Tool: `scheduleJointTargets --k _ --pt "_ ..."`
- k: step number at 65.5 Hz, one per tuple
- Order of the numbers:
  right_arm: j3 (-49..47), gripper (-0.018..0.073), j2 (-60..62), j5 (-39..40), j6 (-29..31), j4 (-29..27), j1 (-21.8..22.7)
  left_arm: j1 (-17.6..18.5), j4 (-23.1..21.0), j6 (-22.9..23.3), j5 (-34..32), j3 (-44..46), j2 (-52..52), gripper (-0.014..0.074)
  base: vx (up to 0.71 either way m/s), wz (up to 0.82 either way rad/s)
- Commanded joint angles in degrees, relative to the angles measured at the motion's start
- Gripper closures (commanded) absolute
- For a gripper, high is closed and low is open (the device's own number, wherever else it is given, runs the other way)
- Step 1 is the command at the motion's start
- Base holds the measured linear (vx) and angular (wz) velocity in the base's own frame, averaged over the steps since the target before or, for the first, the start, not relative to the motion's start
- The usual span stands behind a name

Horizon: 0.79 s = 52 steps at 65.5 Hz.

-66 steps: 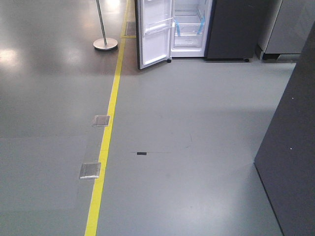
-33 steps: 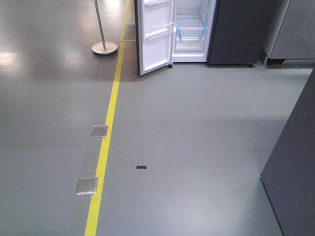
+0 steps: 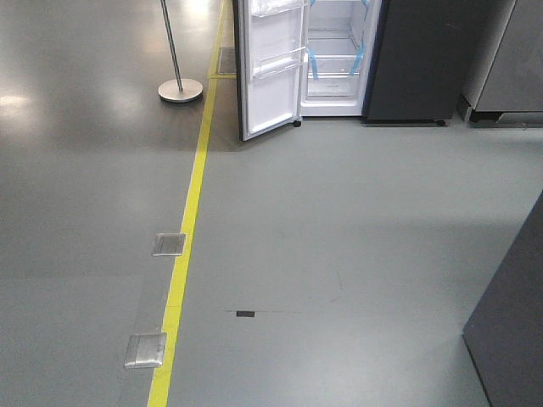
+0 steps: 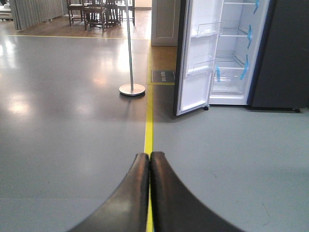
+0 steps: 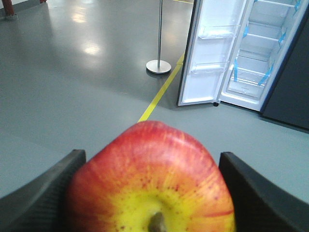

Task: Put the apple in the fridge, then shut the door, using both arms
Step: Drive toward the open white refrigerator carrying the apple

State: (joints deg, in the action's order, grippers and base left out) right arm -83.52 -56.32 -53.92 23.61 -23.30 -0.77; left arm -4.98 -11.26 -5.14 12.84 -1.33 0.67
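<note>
The grey floor (image 3: pixel 339 220) fills most of the front view. The fridge (image 3: pixel 335 51) stands at its far end, cut off at the top, white inside with glass shelves and strips of blue tape (image 3: pixel 311 64). Its door (image 3: pixel 271 80) hangs swung out on the fridge's left side, with its white inner face and clear bins (image 3: pixel 278 61) turned toward the camera. A dark panel (image 3: pixel 513 331), well in front of the fridge and to its right, is cropped by the frame edge and hard to identify. A yellow line (image 3: pixel 182 254) runs toward the fridge's left side, with a pole stand (image 3: pixel 180 88) left of the door and 2 metal floor plates (image 3: pixel 169 244) beside the line, far in front of the fridge. No arm shows in the front view. The left wrist view shows the left pincer (image 4: pixel 150 158), its 2 fingers pressed together on nothing, and chairs (image 4: pixel 96 9) far to the left of the fridge. Only the right wrist view shows the apple (image 5: pixel 149 179), pinched by the right pincer (image 5: pixel 150 193) well short of the fridge, its lower part cut off. Against 1 second ago, the fridge and plates sit lower in the front view and the dark panel covers less.
</note>
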Motion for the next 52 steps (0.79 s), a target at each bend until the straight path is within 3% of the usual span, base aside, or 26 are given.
scheduleJointTargets --k 1,52 --pt "-1.73 0.0482 0.49 4.64 0.30 -1.21 0.20 0.38 -0.51 0.47 -4.07 0.96 0.81 0.0603 0.21 0.04" --pt "-1.73 0.0482 0.49 4.64 0.30 -1.21 0.20 0.38 -0.51 0.47 -4.07 0.96 0.81 0.0603 0.19 0.05"
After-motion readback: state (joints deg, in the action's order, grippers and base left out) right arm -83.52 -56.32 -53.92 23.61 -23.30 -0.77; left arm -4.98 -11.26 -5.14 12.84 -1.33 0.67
